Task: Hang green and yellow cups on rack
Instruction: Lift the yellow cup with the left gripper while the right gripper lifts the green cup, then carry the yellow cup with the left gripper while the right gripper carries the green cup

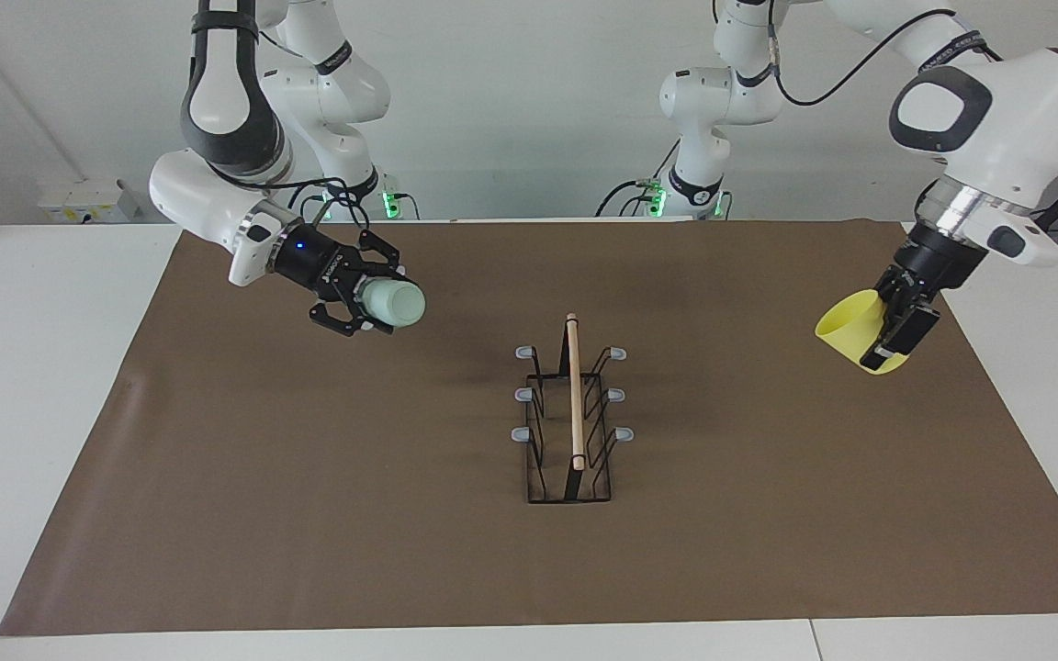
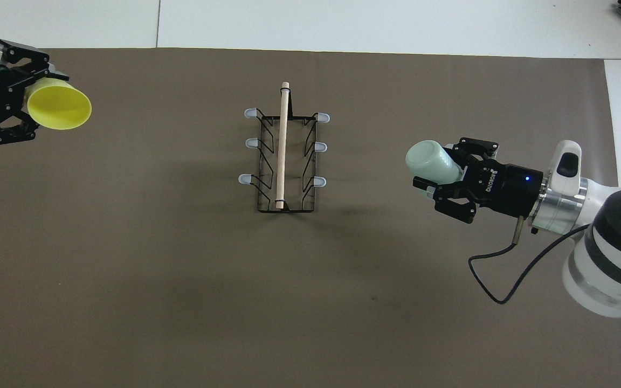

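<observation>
- The rack (image 1: pixel 569 413) (image 2: pixel 284 156) stands upright at the middle of the brown mat (image 1: pixel 309 514) (image 2: pixel 127 269), its wooden rod (image 1: pixel 575 390) (image 2: pixel 282 145) running away from the robots, three grey-tipped prongs on each side, all bare.
- The right gripper (image 1: pixel 356 303) (image 2: pixel 440 180) hangs in the air over the mat toward the right arm's end of the table, well apart from the rack, fingers clamped on the green cup (image 1: pixel 391 302) (image 2: pixel 432 162). The cup lies sideways, closed base pointing toward the rack.
- The left gripper (image 1: pixel 896 321) (image 2: pixel 11 89) is raised over the mat's edge at the left arm's end, gripping the yellow cup (image 1: pixel 852 330) (image 2: pixel 58 105), which is tilted with its open mouth turned toward the rack.
</observation>
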`<state>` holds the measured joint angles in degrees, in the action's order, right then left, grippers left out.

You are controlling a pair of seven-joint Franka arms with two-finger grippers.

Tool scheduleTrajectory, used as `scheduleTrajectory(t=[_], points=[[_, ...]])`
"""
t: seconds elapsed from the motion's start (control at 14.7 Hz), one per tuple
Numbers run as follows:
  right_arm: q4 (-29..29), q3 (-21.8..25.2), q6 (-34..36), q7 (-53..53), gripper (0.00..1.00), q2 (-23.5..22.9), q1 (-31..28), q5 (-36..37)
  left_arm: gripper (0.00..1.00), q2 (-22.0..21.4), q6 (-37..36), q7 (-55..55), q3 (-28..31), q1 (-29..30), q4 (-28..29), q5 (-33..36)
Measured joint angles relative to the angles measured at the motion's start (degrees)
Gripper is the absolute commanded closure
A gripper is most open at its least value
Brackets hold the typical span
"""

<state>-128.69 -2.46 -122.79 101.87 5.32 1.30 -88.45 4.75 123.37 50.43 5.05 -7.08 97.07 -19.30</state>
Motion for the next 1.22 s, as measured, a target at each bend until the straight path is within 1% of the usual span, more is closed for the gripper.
scheduleTrajectory(t=[0.14, 0.27, 0.41, 0.54, 0.68, 0.75, 0.95, 1.09, 1.22], points=[[-1.79, -0.04, -0.03, 4.11, 1.00, 0.00, 1.34, -6.40, 1.00, -2.66, 6.54, 0.30, -5.07, -0.03, 4.97, 4.46], [-3.32, -0.06, -0.57, 8.29, 1.00, -0.02, 3.51, -13.18, 1.00, -4.38, 12.70, 1.02, -9.16, -0.04, 9.56, 9.78], [-4.45, -0.14, -1.93, 11.57, 1.00, -0.07, 6.75, -20.38, 1.00, -5.20, 19.40, 1.39, -11.83, -0.02, 13.08, 14.91], [-4.98, -0.22, -3.72, 15.29, 1.00, -0.31, 10.11, -27.05, 1.00, -5.60, 24.43, 1.39, -14.03, -0.01, 15.45, 19.50], [-5.26, -0.28, -4.10, 20.52, 1.00, -1.60, 12.24, -33.95, 1.00, -5.85, 26.63, 1.39, -16.25, -0.01, 16.66, 25.44], [-5.29, -0.28, -4.01, 22.73, 1.00, -2.57, 13.01, -36.63, 1.00, -5.93, 27.44, 1.50, -17.11, -0.01, 16.88, 29.64], [-5.21, -0.29, -3.26, 26.94, 1.00, -5.23, 15.34, -41.75, 1.00, -6.20, 28.34, 2.78, -19.46, -0.02, 17.11, 40.54], [-5.15, -0.29, -3.21, 28.64, 1.00, -6.13, 17.05, -44.29, 1.00, -6.24, 28.75, 8.87, -20.75, 0.00, 17.27, 50.22], [-5.03, -0.31, -2.68, 30.67, 1.00, -6.34, 18.70, -48.02, 1.00, -6.25, 28.80, 21.40, -22.23, 0.00, 17.76, 63.66]])
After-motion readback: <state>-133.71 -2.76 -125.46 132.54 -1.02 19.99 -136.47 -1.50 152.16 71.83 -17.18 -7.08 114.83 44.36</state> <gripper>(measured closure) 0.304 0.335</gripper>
